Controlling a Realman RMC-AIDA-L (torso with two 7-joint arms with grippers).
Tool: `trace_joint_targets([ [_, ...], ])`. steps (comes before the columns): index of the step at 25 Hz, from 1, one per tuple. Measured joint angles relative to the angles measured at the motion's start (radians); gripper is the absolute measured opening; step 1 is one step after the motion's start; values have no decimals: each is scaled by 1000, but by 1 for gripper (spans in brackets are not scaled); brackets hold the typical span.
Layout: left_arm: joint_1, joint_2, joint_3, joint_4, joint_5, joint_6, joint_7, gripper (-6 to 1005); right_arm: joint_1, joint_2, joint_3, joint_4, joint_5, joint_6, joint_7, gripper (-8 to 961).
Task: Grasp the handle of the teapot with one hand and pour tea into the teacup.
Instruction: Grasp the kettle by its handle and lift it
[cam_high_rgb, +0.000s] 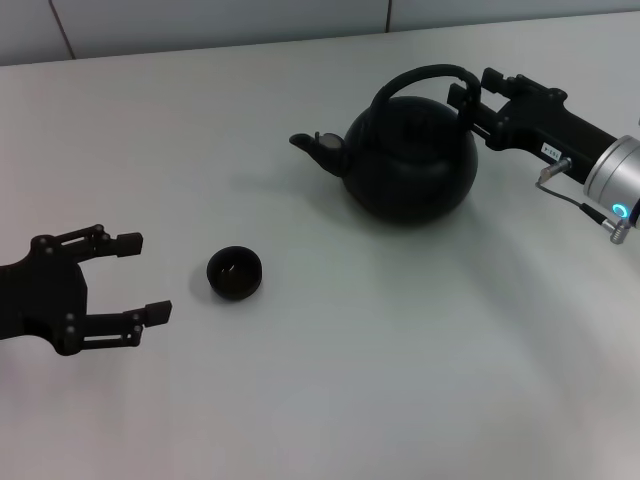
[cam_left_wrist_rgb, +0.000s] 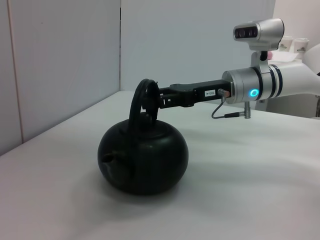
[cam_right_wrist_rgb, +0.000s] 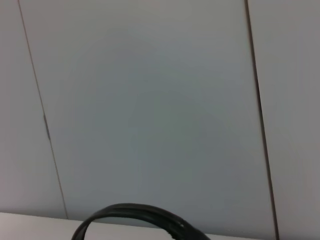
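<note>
Teacup (cam_high_rgb: 235, 273) beside teapot (cam_high_rgb: 410, 158)

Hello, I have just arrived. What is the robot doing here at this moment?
The right gripper is at the handle of the black teapot, which stands upright on the white table, not lifted. The small teacup sits apart, on the spout's side. The left gripper rests open near the teacup, holding nothing.

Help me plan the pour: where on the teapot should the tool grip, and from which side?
Grip the arched handle near its top, coming from the side opposite the spout, as the right tool does. The handle stands upright above the teapot, leaving its round body unobstructed for tipping toward the teacup.
</note>
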Motion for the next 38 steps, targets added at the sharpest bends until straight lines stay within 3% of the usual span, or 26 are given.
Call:
trace_joint_targets([
  [3,-1,-3,0,0,0,-1,0,867,0,-1,3,-1,0,1,-11,640],
  [9,-5,-6,0,0,0,-2,-1,867,0,-2,1,-2,2,1,-25,451],
  [14,-8,-8,0,0,0,-2,-1,866,-1,-3,5,-2,2,2,-25,216],
  [20,-11,-9,0,0,0,-2,-1,864,-1,-3,7,-2,2,2,-26,130],
  [38,-13,-12,0,0,0,-3,-1,863,27,-3,-1,-15,0,-11,-28,119],
])
